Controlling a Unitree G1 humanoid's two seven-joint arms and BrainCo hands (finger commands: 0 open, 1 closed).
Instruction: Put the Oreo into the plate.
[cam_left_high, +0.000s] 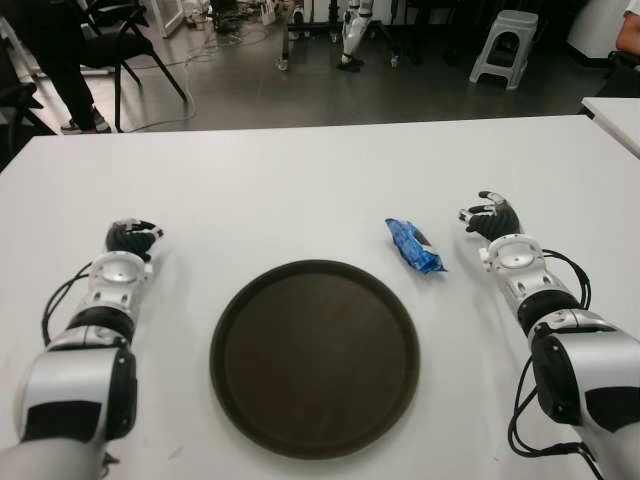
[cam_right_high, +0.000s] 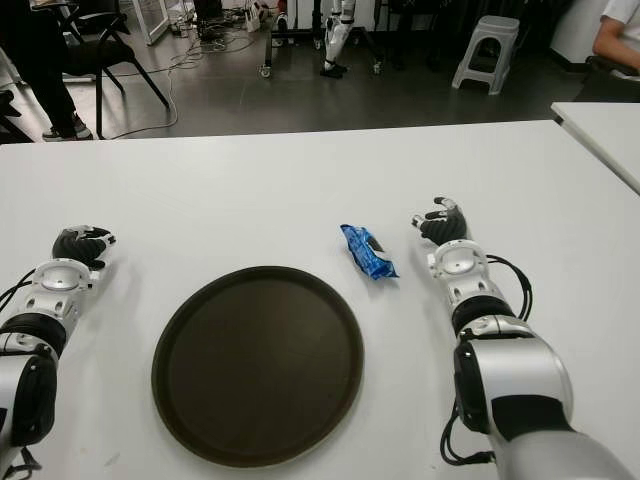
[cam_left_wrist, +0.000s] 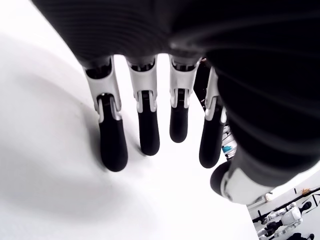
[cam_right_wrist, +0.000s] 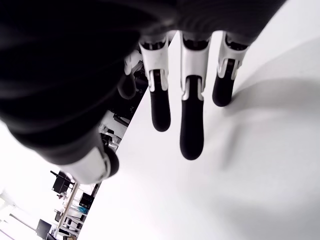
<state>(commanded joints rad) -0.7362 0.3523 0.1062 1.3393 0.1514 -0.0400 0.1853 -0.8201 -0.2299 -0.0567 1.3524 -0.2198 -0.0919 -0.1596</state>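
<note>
A: Where's the Oreo pack (cam_left_high: 414, 245)?
B: Blue wrapper, right of centre in the head view, lying on the white table (cam_left_high: 300, 190). Just off the upper-right rim of the plate (cam_left_high: 314, 356), not touching it AFAICT. Plate's dark, round, nothing in it, lower centre of frame.

A: Right hand (cam_left_high: 491, 218)?
B: Right side of frame, just right of the pack, small gap between them. Its wrist cam shows fingers (cam_right_wrist: 191, 125) extended & relaxed over bare table, w/ nothing in the grip.

A: Left hand (cam_left_high: 132, 238)?
B: Left side of frame, well away from the pack, off the plate's upper-left. Fingers (cam_left_wrist: 112, 140) hang loose & spread in its wrist cam, nothing held either.

A: Background?
B: Grey floor along the top of frame, a black chair (cam_left_high: 125, 40) upper left, pale stool (cam_left_high: 505, 45) upper right, 2nd white table (cam_left_high: 618, 115) at the right edge.
</note>
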